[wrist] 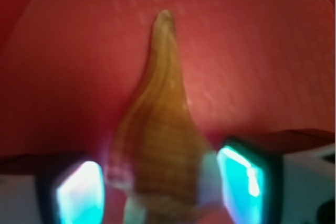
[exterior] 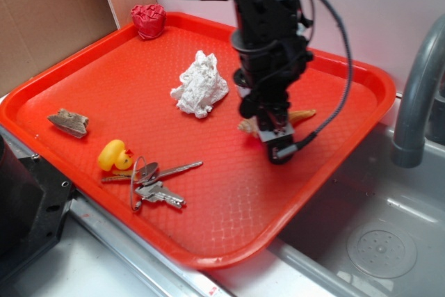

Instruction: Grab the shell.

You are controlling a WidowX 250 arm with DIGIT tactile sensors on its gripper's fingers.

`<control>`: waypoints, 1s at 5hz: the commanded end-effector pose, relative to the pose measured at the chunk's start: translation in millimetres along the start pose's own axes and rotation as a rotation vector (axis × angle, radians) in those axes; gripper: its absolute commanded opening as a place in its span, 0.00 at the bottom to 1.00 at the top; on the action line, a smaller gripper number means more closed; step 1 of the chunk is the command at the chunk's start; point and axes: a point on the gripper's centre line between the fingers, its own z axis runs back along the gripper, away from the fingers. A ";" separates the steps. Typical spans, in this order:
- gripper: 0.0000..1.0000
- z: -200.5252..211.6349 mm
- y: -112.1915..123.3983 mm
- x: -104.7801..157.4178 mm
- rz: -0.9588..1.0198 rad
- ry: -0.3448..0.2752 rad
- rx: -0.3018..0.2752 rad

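The tan-brown ribbed shell (wrist: 160,129) lies on the red tray (wrist: 262,51), its long pointed tail aimed away from the wrist camera. My gripper (wrist: 165,192) is down at tray level and straddles the shell's wide body. One pad sits close on each side, with a thin gap still showing on the right. The jaws are open around it. In the exterior view the gripper (exterior: 273,140) covers most of the shell; only its tail (exterior: 302,114) and a bit of its body show.
On the tray (exterior: 208,199) are a white lumpy chunk (exterior: 201,85), a grey-brown rock fragment (exterior: 68,122), a yellow duck (exterior: 115,155), keys (exterior: 154,182) and a red crumpled object (exterior: 149,20). A sink (exterior: 375,241) and grey faucet (exterior: 417,95) are on the right.
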 end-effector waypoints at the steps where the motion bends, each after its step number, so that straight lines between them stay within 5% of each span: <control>1: 0.00 37.1 3.9 -20.4 0.130 -0.006 -0.040; 3: 0.00 136.7 49.5 -121.2 0.641 -0.138 -0.079; 5: 0.00 160.3 90.9 -128.7 0.758 -0.114 0.002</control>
